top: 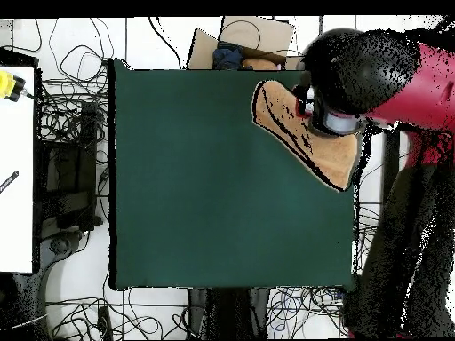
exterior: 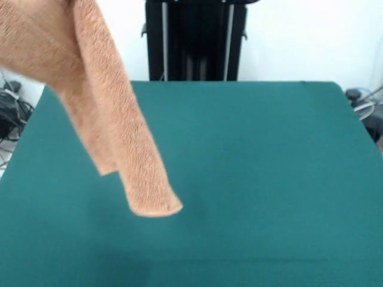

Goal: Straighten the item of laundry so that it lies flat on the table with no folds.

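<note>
The orange-tan towel (exterior: 102, 101) hangs in the air, bunched and folded lengthwise. It runs from the top left corner of the front view down to a low tip just above the green table (exterior: 257, 173). In the overhead view the towel (top: 320, 151) hangs over the table's (top: 222, 178) upper right corner, under the end of the red and black arm (top: 355, 75). The gripper is hidden beneath the arm's wrist (top: 333, 115) and holds the towel's top. No tags show.
The black pedestal (exterior: 194, 39) stands behind the table's far edge. Cables (top: 75, 151) lie on the floor round the table. A cardboard box (top: 253, 40) sits past one edge. A white surface (top: 16, 169) stands past the table's left edge in the overhead view.
</note>
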Available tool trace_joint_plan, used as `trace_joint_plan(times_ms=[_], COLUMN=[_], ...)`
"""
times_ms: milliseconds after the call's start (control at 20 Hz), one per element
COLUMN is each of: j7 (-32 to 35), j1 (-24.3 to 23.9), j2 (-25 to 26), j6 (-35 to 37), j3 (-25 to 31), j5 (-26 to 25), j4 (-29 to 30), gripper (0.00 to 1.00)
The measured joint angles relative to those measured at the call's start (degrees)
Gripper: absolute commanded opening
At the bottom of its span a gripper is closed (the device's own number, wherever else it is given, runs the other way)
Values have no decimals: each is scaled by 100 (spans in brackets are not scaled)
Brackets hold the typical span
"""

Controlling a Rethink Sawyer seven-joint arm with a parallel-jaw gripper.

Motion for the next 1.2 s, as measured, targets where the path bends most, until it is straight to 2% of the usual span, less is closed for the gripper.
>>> trace_joint_plan(times_ms=[150, 350, 550, 850, 1200], j7=[0, 0, 0, 0, 0], j1=[0, -31, -64, -67, 1], j2=[-39, 24, 143, 324, 501], j6=[-714, -2141, -3025, -3769, -4166], j3=[-1, 3, 2, 3, -71], j5=[-11, -100, -265, -472, -685], j4=[262, 804, 1159, 1599, 2128], gripper=[0, 0, 0, 0, 0])
